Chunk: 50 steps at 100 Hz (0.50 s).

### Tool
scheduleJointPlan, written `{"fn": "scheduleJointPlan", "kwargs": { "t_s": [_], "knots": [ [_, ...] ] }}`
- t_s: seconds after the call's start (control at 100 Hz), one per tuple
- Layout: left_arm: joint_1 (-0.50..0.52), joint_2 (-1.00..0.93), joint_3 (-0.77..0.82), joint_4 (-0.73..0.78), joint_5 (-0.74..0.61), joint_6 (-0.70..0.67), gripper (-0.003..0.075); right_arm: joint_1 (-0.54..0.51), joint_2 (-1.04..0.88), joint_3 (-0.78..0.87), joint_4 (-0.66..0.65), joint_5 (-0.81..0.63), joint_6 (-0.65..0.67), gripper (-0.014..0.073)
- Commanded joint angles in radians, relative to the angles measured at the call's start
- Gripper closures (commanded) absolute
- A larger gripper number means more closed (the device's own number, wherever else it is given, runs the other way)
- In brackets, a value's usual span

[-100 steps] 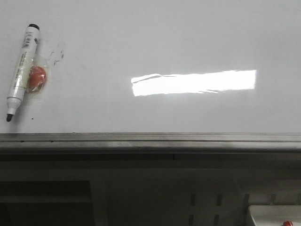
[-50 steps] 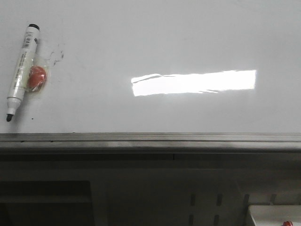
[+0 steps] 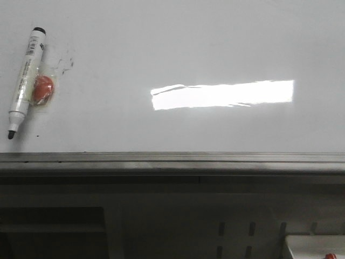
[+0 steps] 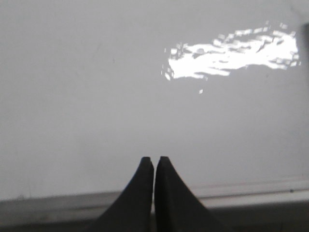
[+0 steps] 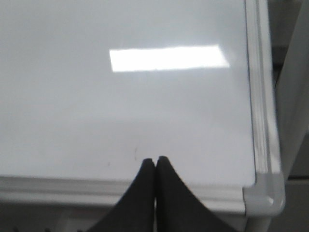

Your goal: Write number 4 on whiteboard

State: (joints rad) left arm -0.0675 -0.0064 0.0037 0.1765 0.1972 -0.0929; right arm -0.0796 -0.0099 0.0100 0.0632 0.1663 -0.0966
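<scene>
The whiteboard (image 3: 172, 48) bare of any drawn 4, lying ahead of both pincers.
Left pincer (image 4: 154, 161) and right pincer (image 5: 155, 160) closed, empty, seemingly over its near edge; marker (image 3: 23, 81) lies well apart.

glossy white whiteboard (image 3: 178, 48), grey edge; white marker (image 3: 24, 73).

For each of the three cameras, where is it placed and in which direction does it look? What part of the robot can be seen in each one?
Front view: sits at the robot's side, faces forward over the whiteboard, with a marker lying at its left; no arm shows.
Left wrist view: sits on the left arm, looks down at the board; the left gripper shows, shut.
Right wrist view: sits on the right arm, looks at the board's corner; the right gripper shows, shut.
Shared: all three show the board and a bright light reflection.
</scene>
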Motion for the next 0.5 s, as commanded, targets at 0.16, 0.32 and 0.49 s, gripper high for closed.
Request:
{"fn": "scheduleJointPlan", "kwargs": {
  "t_s": [0.16, 0.32, 0.49],
  "knots": [
    [0.001, -0.025, 0.034, 0.009, -0.220, 0.003, 0.0741, -0.007, -0.015, 0.024, 0.001, -0.285, -0.008, 0.0658],
    [0.001, -0.023, 0.032, -0.062, -0.260, 0.003, 0.0741, -0.007, -0.015, 0.022, 0.008, -0.234, -0.001, 0.0658],
    [0.002, 0.033, -0.056, -0.061, -0.183, 0.001, 0.0741, -0.007, 0.014, -0.058, 0.099, -0.058, 0.009, 0.0658]
  ]
}}
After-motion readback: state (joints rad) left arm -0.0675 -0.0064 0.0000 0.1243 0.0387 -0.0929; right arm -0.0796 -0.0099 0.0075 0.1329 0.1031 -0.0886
